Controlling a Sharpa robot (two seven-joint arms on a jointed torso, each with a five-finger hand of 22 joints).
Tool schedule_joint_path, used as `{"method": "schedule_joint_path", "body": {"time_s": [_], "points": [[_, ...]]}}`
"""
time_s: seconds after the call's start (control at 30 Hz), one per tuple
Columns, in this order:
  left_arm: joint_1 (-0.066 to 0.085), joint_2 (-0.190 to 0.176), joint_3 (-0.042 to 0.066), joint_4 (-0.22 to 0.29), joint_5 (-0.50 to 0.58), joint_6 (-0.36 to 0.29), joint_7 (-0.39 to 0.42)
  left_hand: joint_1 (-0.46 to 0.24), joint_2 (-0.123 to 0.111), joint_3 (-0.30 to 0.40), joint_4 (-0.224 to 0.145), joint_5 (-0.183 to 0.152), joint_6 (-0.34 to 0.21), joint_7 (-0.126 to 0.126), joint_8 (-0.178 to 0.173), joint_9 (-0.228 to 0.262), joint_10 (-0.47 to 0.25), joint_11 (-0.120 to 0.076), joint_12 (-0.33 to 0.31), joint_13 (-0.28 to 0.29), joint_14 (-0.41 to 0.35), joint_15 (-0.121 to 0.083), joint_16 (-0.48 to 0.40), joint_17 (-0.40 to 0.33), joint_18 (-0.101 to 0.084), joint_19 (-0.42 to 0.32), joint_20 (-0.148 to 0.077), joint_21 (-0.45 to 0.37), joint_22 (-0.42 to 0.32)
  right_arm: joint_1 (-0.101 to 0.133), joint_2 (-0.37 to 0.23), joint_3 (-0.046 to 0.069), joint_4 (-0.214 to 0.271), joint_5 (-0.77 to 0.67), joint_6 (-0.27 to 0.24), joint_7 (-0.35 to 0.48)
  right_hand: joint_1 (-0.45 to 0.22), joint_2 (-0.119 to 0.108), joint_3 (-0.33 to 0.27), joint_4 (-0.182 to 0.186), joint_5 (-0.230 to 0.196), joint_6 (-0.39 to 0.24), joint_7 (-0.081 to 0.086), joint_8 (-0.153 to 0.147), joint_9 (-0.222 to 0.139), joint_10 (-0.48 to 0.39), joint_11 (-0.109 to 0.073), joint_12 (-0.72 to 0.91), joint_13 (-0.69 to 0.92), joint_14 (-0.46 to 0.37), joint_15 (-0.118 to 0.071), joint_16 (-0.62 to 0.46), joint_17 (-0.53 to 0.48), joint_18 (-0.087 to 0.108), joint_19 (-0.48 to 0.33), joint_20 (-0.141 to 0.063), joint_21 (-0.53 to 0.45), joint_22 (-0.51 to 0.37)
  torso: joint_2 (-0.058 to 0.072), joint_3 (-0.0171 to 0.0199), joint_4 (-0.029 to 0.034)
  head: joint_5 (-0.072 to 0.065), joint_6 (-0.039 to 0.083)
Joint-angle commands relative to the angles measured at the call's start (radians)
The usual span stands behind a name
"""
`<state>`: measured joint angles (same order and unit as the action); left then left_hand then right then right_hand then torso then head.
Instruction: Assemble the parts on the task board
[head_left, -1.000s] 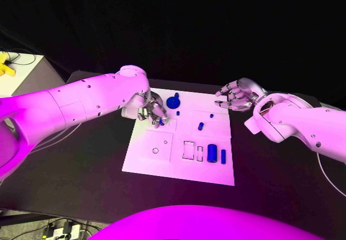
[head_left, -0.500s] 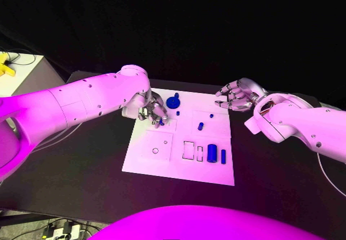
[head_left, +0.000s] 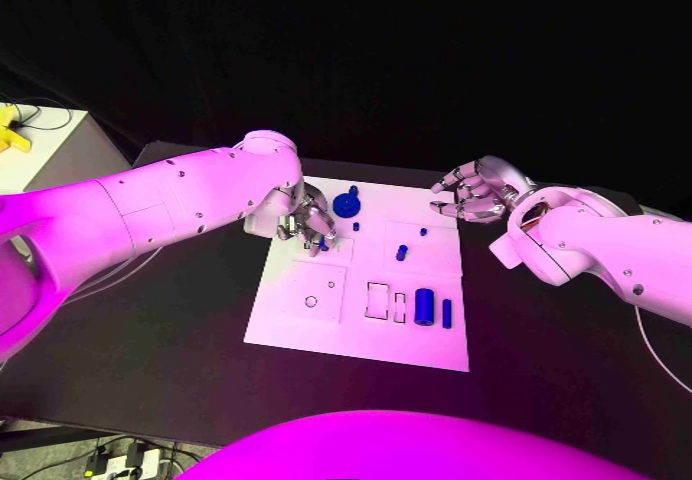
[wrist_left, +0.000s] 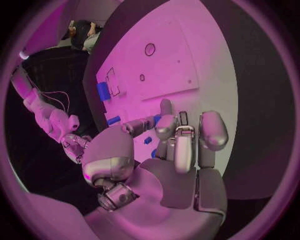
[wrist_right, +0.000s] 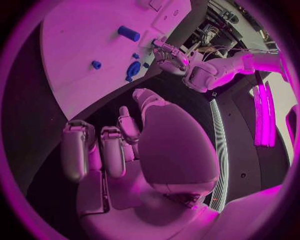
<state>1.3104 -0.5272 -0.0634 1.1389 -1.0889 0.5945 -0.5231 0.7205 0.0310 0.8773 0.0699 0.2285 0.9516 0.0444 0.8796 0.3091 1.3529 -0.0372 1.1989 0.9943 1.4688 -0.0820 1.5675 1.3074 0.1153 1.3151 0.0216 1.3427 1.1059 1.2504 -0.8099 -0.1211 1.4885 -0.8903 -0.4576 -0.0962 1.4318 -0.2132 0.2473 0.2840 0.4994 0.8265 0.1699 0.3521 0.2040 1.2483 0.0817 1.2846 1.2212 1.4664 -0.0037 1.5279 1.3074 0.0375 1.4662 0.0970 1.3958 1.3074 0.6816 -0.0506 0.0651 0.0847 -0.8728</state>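
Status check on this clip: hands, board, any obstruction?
Left hand over the task board, grip unclear. Right hand open, off the board's far corner. Blue parts loose on board. Nothing blocking.

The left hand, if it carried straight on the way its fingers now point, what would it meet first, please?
Probably the task board itself: the left hand hovers over its far left part with fingers pointing down, a small blue part by the fingertips. Depth is unclear.

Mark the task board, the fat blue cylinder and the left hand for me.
task board (head_left: 310, 325): head view, bare near-left corner.
fat blue cylinder (head_left: 424, 306): head view, mid-body.
left hand (head_left: 306, 227): head view, middle of hand.
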Motion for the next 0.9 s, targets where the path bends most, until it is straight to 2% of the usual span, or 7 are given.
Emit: {"method": "schedule_joint_path", "body": {"time_s": [0.03, 0.23, 0.4, 0.63, 0.9], "points": [[-0.017, -0.006, -0.009, 0.005, -0.046, -0.023, -0.016, 0.023, 0.017, 0.098, -0.101, 0.006, 0.017, -0.02, 0.006, -0.001, 0.005, -0.005, -0.006, 0.001, 0.102, -0.007, 0.003, 0.263, -0.021, 0.007, 0.002, 0.006, 0.001, -0.001, -0.001, 0.0, 0.002, -0.009, 0.014, 0.008, -0.005, -0.006, 0.005, -0.002, 0.003, -0.009, 0.0, -0.003, -0.001, -0.006, 0.002, 0.004, -0.001, 0.079, 0.01, -0.004, 0.179, 0.006, 0.032, 0.009, -0.004, 0.134, 0.0, 0.0, 0.0003, 0.0, 0.0], [-0.014, -0.021, -0.004, 0.025, -0.041, -0.049, -0.012, 0.023, 0.017, 0.099, -0.102, 0.007, 0.017, -0.02, 0.006, -0.002, 0.005, -0.005, -0.007, 0.0, 0.102, -0.007, 0.003, 0.263, -0.021, 0.008, 0.002, 0.007, 0.003, -0.001, -0.001, 0.0, 0.002, -0.009, 0.015, 0.008, -0.005, -0.006, 0.007, -0.002, 0.005, -0.009, 0.0, -0.003, -0.001, -0.005, 0.002, 0.004, -0.001, 0.079, 0.01, -0.004, 0.179, 0.006, 0.032, 0.009, -0.004, 0.134, -0.001, -0.0002, 0.0015, 0.0, 0.0], [-0.009, -0.027, 0.0, 0.037, -0.023, -0.067, -0.009, 0.024, 0.017, 0.099, -0.102, 0.008, 0.017, -0.02, 0.006, -0.002, -0.004, -0.005, -0.024, -0.025, 0.102, -0.007, 0.003, 0.263, -0.02, 0.005, 0.002, 0.005, -0.002, -0.001, 0.0, 0.0, 0.001, -0.009, 0.015, 0.008, -0.005, -0.007, 0.009, -0.002, 0.007, -0.008, 0.0, -0.003, -0.001, -0.006, 0.002, 0.004, -0.001, 0.079, 0.009, -0.004, 0.179, 0.006, 0.032, 0.009, -0.004, 0.134, -0.001, -0.0008, 0.0, 0.0, 0.0], [-0.001, -0.034, 0.005, 0.052, 0.015, -0.062, -0.009, 0.024, 0.017, 0.099, -0.102, 0.008, 0.017, -0.02, 0.006, -0.002, -0.005, -0.005, -0.024, -0.025, 0.102, -0.007, 0.003, 0.262, -0.02, 0.005, 0.002, 0.005, -0.002, -0.001, 0.0, 0.0, 0.0, -0.009, 0.015, 0.008, -0.005, -0.007, 0.009, -0.002, 0.007, -0.008, 0.0, -0.003, -0.001, -0.006, 0.002, 0.004, -0.001, 0.079, 0.009, -0.004, 0.179, 0.006, 0.032, 0.009, -0.004, 0.134, 0.0, 0.0004, 0.0, 0.001, 0.0], [0.005, -0.033, 0.013, 0.045, 0.038, -0.045, -0.009, 0.024, 0.016, 0.099, -0.101, 0.008, 0.017, -0.02, 0.005, -0.003, -0.006, -0.005, -0.027, -0.028, 0.101, -0.007, 0.002, 0.26, -0.02, 0.005, 0.002, 0.004, -0.003, -0.001, 0.0, 0.0, -0.001, -0.009, 0.016, 0.007, -0.005, -0.007, 0.011, -0.002, 0.01, -0.008, 0.0, -0.003, -0.002, -0.005, 0.002, 0.005, 0.0, 0.079, 0.009, -0.004, 0.18, 0.006, 0.032, 0.009, -0.004, 0.134, 0.001, 0.001, -0.0013, 0.001, 0.0]]}}
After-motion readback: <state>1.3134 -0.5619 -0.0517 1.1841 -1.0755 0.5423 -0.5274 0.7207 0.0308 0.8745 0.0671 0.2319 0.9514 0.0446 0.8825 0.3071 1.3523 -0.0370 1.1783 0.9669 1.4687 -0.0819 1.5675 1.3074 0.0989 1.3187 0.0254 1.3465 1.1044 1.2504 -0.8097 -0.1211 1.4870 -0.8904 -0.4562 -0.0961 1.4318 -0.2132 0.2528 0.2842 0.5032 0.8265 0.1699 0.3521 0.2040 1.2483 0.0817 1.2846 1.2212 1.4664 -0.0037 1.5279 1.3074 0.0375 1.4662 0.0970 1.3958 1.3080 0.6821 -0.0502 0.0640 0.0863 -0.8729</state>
